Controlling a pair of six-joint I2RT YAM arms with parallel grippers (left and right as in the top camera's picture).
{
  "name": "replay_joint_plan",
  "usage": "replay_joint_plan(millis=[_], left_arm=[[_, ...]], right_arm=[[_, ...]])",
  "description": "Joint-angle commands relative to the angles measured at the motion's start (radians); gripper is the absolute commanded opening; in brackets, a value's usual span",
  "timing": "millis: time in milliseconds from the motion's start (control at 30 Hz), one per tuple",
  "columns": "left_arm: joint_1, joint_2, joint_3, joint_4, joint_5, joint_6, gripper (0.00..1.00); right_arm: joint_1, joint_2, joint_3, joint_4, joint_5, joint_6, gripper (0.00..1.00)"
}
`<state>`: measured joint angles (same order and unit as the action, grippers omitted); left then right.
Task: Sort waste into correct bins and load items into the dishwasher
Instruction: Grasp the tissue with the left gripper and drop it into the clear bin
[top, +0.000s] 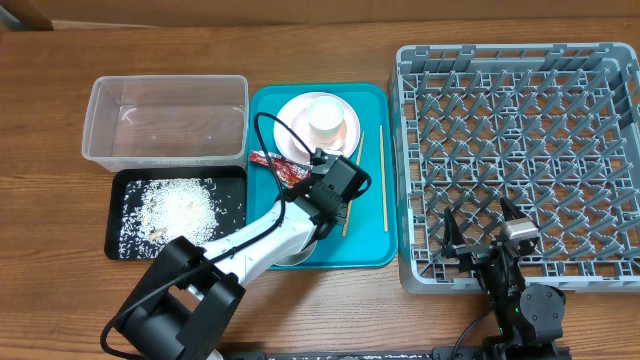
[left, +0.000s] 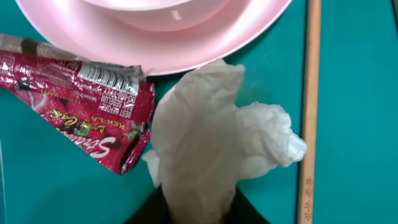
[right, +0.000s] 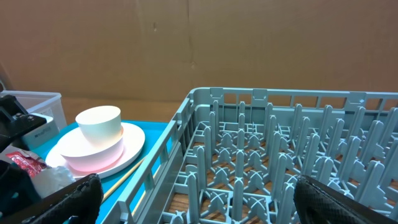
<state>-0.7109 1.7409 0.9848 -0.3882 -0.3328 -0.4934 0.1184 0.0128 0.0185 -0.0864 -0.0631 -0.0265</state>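
Note:
A crumpled white paper tissue (left: 211, 143) lies on the teal tray, and my left gripper (left: 199, 202) is shut on its lower end, a dark finger on each side. From overhead, the left gripper (top: 322, 172) sits just below the stacked plates (top: 290, 135). The red snack wrapper (left: 81, 106) lies to the left of the tissue, under the rim of the pink plate (left: 155, 43). A small white cup (top: 326, 117) stands on the plates. Two chopsticks (top: 382, 180) lie on the tray's right side. My right gripper (top: 482, 225) hangs open over the dishwasher rack (top: 400, 150), holding nothing.
The clear tub (top: 100, 130) stands at the back left. In front of it the black tray (top: 115, 215) holds rice grains (top: 180, 210). The teal tray (top: 370, 245) lies between these bins and the rack. My left arm crosses the tray's front.

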Motion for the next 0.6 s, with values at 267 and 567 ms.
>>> replay_joint_plan(millis=[267, 567], left_arm=[[0.012, -0.067, 0.271, -0.28, -0.009, 0.044, 0.04], [0.175, -0.217, 0.39, -0.427, -0.022, 0.043, 0.04]], right_arm=[[-0.001, -0.01, -0.011, 0.006, 0.002, -0.003, 1.0], [-0.001, -0.01, -0.011, 0.007, 0.002, -0.003, 1.0]])
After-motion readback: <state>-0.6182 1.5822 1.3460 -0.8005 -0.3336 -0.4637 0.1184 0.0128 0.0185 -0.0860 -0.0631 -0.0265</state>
